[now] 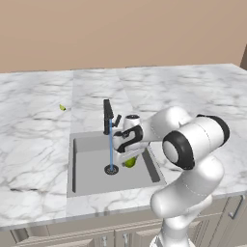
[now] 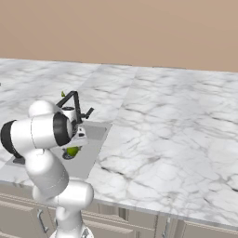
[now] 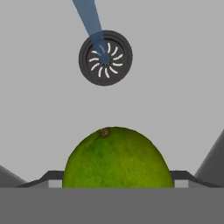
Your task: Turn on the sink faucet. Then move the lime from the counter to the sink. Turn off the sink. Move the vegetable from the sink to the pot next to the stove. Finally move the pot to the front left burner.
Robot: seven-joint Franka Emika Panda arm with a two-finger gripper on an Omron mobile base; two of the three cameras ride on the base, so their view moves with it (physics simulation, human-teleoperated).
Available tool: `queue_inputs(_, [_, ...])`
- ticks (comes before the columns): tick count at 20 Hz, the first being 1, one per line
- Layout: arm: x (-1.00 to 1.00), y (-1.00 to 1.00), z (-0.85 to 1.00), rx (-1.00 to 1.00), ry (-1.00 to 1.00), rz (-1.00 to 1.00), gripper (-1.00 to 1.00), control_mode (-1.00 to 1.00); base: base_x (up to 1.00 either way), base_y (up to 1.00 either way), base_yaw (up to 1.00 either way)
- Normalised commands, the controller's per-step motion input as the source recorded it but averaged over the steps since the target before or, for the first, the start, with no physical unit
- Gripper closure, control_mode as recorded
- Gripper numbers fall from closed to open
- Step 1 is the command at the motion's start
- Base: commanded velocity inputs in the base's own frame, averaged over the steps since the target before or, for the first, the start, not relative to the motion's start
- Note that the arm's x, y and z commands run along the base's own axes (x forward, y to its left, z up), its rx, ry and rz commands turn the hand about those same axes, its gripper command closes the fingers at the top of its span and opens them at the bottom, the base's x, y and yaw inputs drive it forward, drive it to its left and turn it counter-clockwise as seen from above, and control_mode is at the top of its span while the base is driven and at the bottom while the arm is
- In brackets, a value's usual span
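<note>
You have the gripper (image 1: 129, 157) clasping the lime (image 3: 117, 158) low inside the sink (image 1: 87, 179), just beside the drain (image 3: 105, 57) where the faucet's (image 1: 107, 117) stream lands, likely so it drops short and stays under the water.

From my right base camera I see the white arm (image 2: 44, 139) bent low over the sink (image 2: 90, 139), which is set into the white marble counter (image 2: 167, 139) at the left of the frame. The black faucet (image 2: 74, 103) stands just behind the arm's wrist. The green lime (image 2: 72, 151) sits right under the hand, above the basin floor; I can't make out how the end effector's jaws stand from here.
</note>
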Motion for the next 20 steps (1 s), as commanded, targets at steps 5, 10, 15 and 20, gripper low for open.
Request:
queue_inputs(5, [0.30, 0.28, -0.24, 0.00, 0.02, 0.00, 1.00, -1.00, 0.00, 0.00, 0.00])
queue_inputs(10, [0.31, 0.22, -0.18, 0.00, 0.03, 0.00, 1.00, -1.00, 0.00, 0.00, 0.00])
queue_inputs(15, [0.26, 0.15, -0.12, 0.00, 0.04, 0.00, 1.00, -1.00, 0.00, 0.00, 0.00])
queue_inputs(20, [0.19, 0.09, -0.20, 0.00, 0.04, 0.00, 1.00, -1.00, 0.00, 0.00, 0.00])
